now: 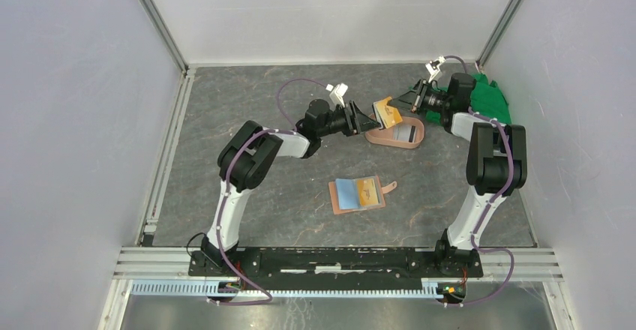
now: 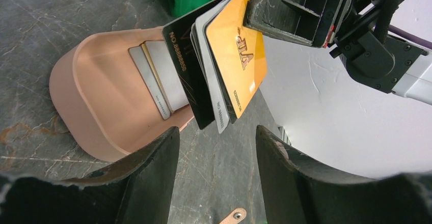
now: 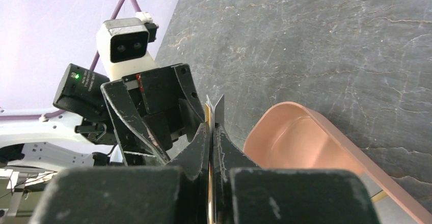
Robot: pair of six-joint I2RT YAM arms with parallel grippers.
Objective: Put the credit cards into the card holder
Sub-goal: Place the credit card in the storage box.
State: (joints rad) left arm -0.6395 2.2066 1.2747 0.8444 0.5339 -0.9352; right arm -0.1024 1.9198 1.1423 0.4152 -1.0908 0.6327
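Surfaces: table (image 1: 225, 105), dark veined stone look, matt; tray (image 2: 91, 91), smooth satin pink plastic; credit cards (image 2: 237, 56), thin glossy plastic, the orange one with raised metallic lettering; left pincer (image 2: 218, 131), fingers (image 2: 153, 168) of black matt plastic, scuffed grey; card holder (image 1: 358, 193), tan, leather-like; cloth (image 1: 495, 99), green, crumpled

- Orange-yellow card (image 2: 237, 56): raised gold letters "VIP"; the line of small print beside them is too small to read.
- Black card (image 2: 183, 61): "NO" followed by a row of digits, apparently all 8s.
- Grey-white card (image 2: 218, 113): one line of edge print, illegible.
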